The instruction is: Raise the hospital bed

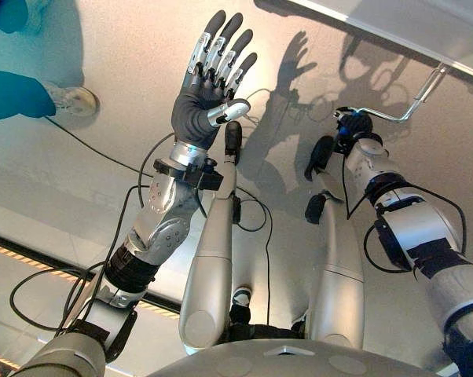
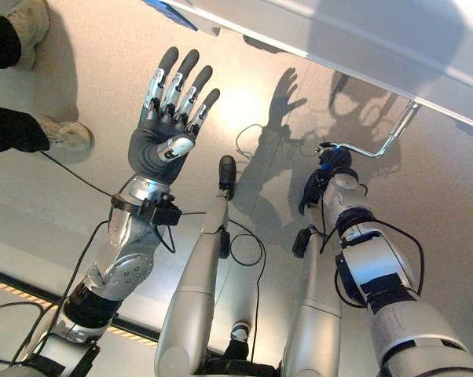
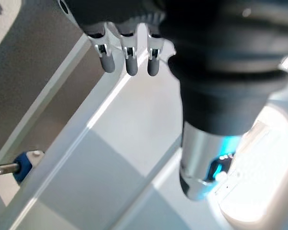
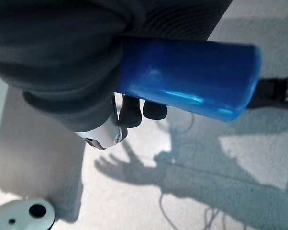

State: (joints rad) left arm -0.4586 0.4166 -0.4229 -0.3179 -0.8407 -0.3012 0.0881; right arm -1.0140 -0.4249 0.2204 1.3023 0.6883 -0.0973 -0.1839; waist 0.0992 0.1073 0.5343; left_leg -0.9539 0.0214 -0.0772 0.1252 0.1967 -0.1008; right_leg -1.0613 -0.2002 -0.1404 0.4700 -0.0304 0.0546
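Under the bed frame [image 2: 331, 31], right hand [image 2: 328, 166] curled round blue crank handle [image 4: 187, 79], left hand [image 2: 162, 129] spread, no legible writing.

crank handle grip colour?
Blue grip on a silver crank, with the right hand curled round it; clearest in the right wrist view.

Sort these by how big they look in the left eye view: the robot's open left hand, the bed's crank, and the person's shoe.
1. Left hand, fingers spread; it is nearer the camera, which helps.
2. Crank, long but thin.
3. Shoe, smallest.
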